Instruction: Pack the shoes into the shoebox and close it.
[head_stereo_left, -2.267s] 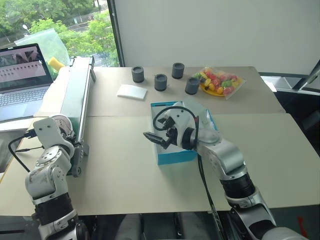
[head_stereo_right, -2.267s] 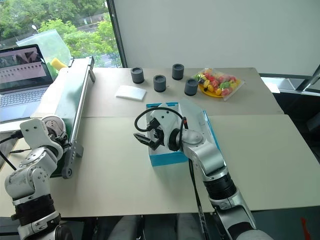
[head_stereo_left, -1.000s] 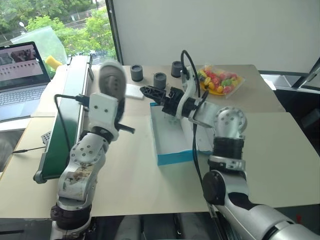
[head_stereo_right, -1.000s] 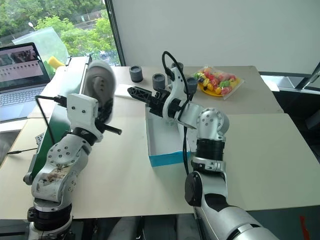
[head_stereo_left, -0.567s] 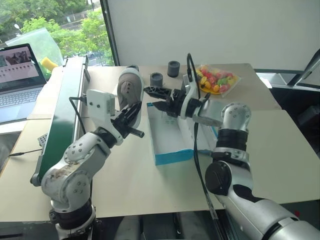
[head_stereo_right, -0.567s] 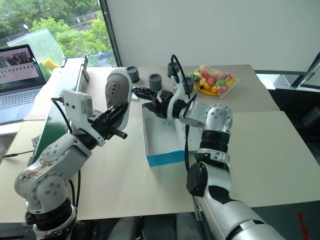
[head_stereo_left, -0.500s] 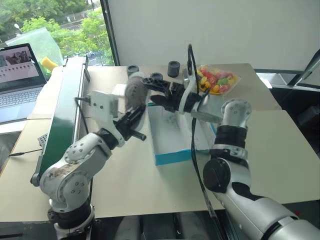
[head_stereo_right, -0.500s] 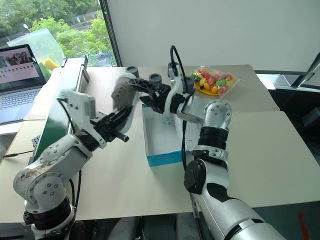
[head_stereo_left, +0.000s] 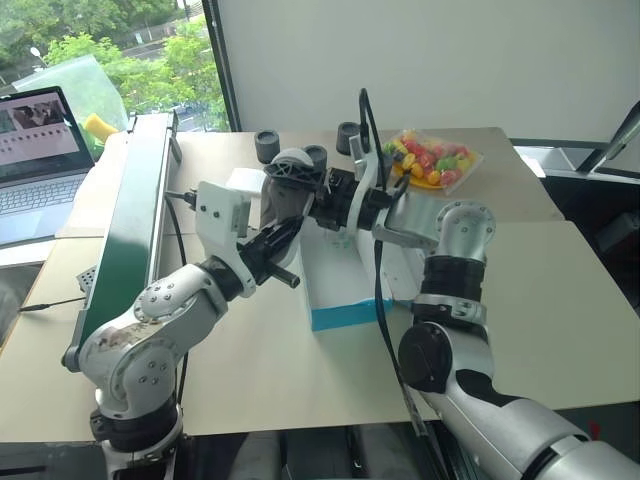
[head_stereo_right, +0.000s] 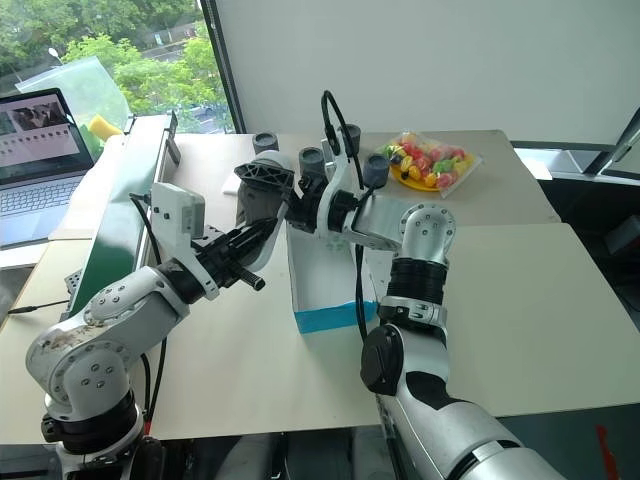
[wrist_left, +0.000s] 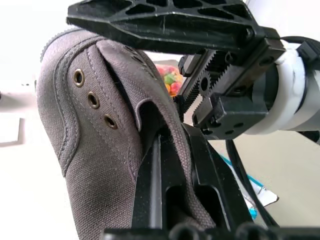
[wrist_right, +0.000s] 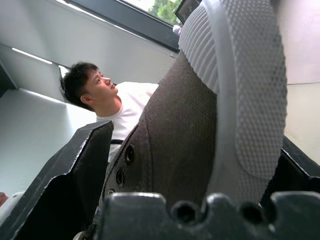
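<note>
1. Your right gripper (head_stereo_right: 268, 190) has moved in since half a second ago: its wide jaws now straddle the shoe (head_stereo_left: 283, 192), which your left gripper (head_stereo_right: 250, 238) still clamps.
2. The shoebox (head_stereo_left: 345, 312) lies open just below both grippers.
3. You cannot see whether the right fingers touch the shoe.

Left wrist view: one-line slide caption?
Left tool grips a grey shoe as the open right tool straddles it.
</note>
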